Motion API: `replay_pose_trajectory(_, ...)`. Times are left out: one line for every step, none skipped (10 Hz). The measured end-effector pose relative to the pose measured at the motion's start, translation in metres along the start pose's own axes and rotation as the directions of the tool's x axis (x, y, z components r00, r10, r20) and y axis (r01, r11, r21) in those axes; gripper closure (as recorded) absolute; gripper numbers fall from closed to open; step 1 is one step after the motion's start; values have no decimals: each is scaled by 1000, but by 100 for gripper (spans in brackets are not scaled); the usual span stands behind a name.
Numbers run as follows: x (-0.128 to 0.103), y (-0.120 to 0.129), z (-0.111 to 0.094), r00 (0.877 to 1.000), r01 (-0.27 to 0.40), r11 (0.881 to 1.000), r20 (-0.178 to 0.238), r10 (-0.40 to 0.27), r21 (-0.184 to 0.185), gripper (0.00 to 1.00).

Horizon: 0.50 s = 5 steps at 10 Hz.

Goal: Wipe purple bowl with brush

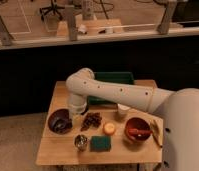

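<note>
End effector (pixel 73 114) is hovering left of frame centre, at the right rim of the round dark purple bowl (pixel 59 121) on the wooden tabletop (pixel 58 150). Brush not discernible, finger state cannot be told. Whether wiping has begun cannot be told either; next move calls for sweeping inside the bowl.

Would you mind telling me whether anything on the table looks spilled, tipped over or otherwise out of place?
Nothing stands out. The purple bowl and red bowl sit upright, the green sponge lies flat, and no spill shows on the table. The gripper hangs beside the purple bowl.
</note>
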State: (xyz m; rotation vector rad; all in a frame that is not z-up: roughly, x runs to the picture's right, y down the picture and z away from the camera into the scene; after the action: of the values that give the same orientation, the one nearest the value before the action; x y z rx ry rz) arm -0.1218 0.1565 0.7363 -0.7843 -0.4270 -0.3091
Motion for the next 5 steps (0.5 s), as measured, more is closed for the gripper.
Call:
replay_pose_trajectory(5,2,-1,1000,-2,1000,-8,2,1,96)
replay_pose_trajectory(11,4,-2,1000,-7,1000,-19,7,3,96)
replay_pose_trajectory(17,4,-3,999,-13,1000,-30,13,6,96)
replay_pose_trajectory(24,0,-6,999,-27,1000,-40,27,14,96)
replay_pose_trajectory(30,-7,-8,998,-41,999,-49,42,24,96)
